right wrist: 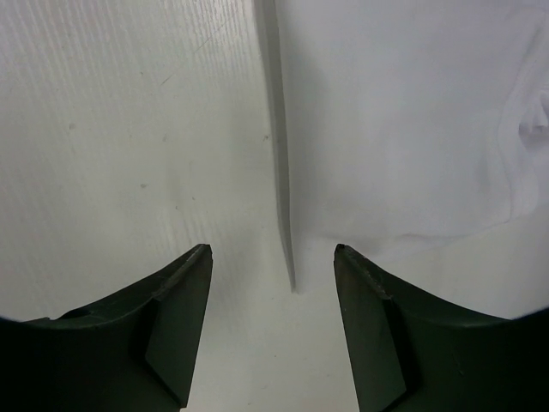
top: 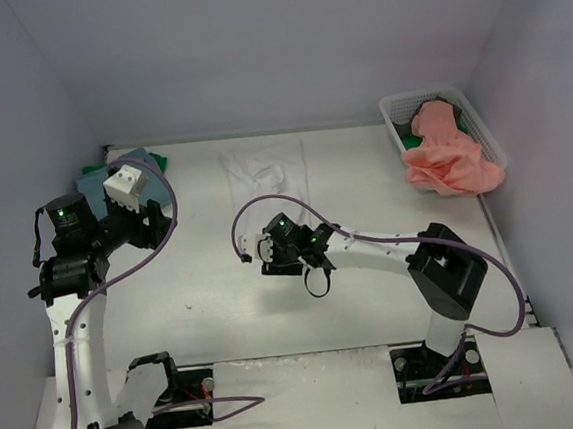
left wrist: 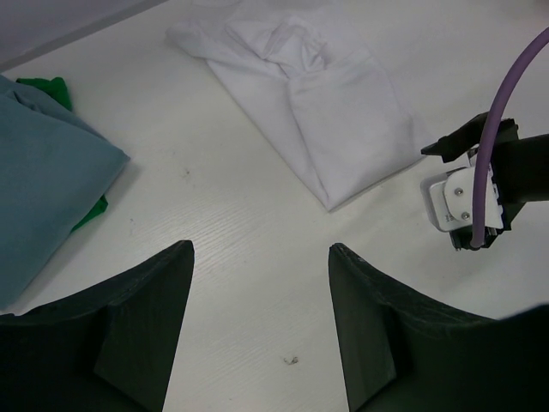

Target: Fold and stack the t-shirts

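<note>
While the white t-shirt lies flat on the tabletop in the upper middle of the top view, both my pairs of jaws are empty. My right jaws stand moderately wide with nothing between them, and they hang low over the near end of this shirt. In the right wrist view its long side edge runs down the middle of the frame and ends at a corner just above the gap of the jaws. I judge that I am placed so because this corner is the point to take for the next fold. The shirt looks already narrowed into a long strip with the sleeves turned in, so it must now be folded across its length.

My left jaws are also wide and hold nothing. They wait at the left of the top view, near the teal t-shirt, and a green t-shirt shows from under it. These two lie one on the other in the upper left, so I take them for the stack where the white one should go.

The salmon pink t-shirt hangs over the rim of the basket in the upper right, not yet handled. The white cloth is thin and layered, so the jaws may catch only the top layer.
</note>
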Controlling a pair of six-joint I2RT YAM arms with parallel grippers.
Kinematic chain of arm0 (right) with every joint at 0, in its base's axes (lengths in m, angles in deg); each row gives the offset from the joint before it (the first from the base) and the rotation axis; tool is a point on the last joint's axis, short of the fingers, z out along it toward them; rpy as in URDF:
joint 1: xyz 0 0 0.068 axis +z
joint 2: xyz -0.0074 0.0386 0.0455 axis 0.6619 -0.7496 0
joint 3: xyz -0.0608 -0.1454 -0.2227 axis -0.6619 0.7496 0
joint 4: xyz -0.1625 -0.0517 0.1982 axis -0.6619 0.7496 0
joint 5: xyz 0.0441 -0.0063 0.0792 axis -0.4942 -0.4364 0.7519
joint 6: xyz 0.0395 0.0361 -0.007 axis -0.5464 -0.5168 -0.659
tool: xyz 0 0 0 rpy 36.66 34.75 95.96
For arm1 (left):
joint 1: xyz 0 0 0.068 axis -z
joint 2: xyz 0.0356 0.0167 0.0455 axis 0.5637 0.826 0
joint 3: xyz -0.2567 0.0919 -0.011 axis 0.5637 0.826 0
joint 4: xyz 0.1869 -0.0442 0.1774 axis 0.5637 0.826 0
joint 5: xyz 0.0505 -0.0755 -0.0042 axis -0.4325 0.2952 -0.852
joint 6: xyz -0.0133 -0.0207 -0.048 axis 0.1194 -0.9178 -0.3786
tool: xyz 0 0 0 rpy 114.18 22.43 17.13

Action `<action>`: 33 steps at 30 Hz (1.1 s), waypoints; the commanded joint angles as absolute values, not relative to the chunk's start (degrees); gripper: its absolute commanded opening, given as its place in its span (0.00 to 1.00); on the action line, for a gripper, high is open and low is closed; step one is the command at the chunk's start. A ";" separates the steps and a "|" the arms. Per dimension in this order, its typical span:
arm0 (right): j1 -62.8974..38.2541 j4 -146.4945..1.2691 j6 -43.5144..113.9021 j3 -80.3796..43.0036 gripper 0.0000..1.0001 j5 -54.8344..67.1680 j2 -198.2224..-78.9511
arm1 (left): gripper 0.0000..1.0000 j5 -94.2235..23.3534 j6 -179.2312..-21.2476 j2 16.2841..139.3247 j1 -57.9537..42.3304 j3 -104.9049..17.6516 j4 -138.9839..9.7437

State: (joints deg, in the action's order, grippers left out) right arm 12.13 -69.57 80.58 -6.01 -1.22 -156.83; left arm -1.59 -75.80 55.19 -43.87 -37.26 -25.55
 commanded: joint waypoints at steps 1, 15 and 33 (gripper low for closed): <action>12.16 -74.86 81.12 -4.76 0.56 -2.86 -157.52 | 0.59 -0.45 -76.00 54.17 -44.33 -37.90 -28.77; 12.25 -81.11 81.91 -3.70 0.56 -4.81 -162.88 | 0.59 -0.63 -75.74 53.82 -44.42 -37.11 -28.94; 11.55 -85.25 84.99 -2.64 0.56 -5.08 -167.98 | 0.59 -0.45 -75.74 55.31 -44.33 -37.73 -28.77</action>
